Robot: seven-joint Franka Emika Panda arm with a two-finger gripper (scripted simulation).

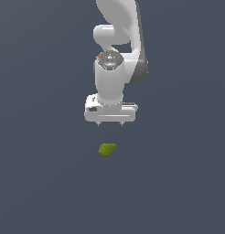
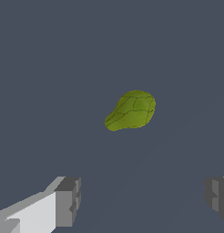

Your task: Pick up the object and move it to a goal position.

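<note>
On the flat grey surface: object (image 1: 107,149), a small olive-green lump, lies alone, clear of the arm.
Object shape: rounded and lumpy at one end, narrowing to a blunt point at the other; faint dark creases cross its skin in the wrist view (image 2: 131,110).
Gripper (image 1: 110,123): white, pointing straight down, hanging above the object in the exterior view and touching nothing.
Jaws: spread wide, with a gap broader than the object; nothing sits between them.
Fingertips (image 2: 68,200): grey blocks, one at each side of the wrist view, both well apart from the object.
Object and gripper: object sits just below the gripper in the exterior view, roughly centred under it.
Arm: white links rise from the gripper out of the exterior view's upper edge.
</note>
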